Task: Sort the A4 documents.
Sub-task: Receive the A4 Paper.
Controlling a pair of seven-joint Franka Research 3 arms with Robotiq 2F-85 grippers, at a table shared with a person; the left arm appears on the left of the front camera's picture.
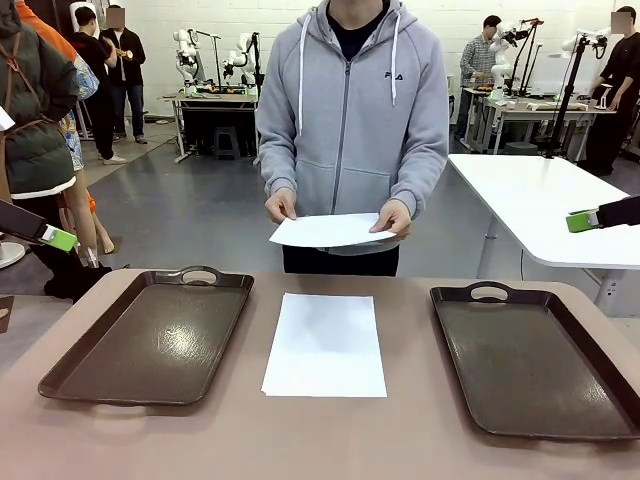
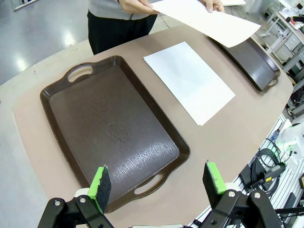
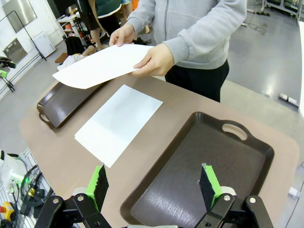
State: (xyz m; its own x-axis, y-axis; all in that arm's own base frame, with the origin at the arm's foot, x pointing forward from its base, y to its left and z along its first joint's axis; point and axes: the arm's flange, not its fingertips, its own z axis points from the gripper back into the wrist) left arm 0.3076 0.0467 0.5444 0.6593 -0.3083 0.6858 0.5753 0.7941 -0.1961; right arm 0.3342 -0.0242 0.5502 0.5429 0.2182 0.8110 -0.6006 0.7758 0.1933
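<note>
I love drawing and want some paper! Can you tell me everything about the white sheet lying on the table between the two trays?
The white sheet is a plain rectangle of thin paper, and the side facing up looks blank. It lies flat and smooth with no folds showing, its short edges towards the robot and the person. It rests on another white sheet on the tan tabletop in the gap between the left tray and the right tray, touching neither. Only the paper under it touches it.

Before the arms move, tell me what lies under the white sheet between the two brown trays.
The flat white paper sheet rests on another white sheet on the tan tabletop, which shows all round them. The sheet directly beneath is mostly covered, and only a bit of its edge can be seen.
</note>
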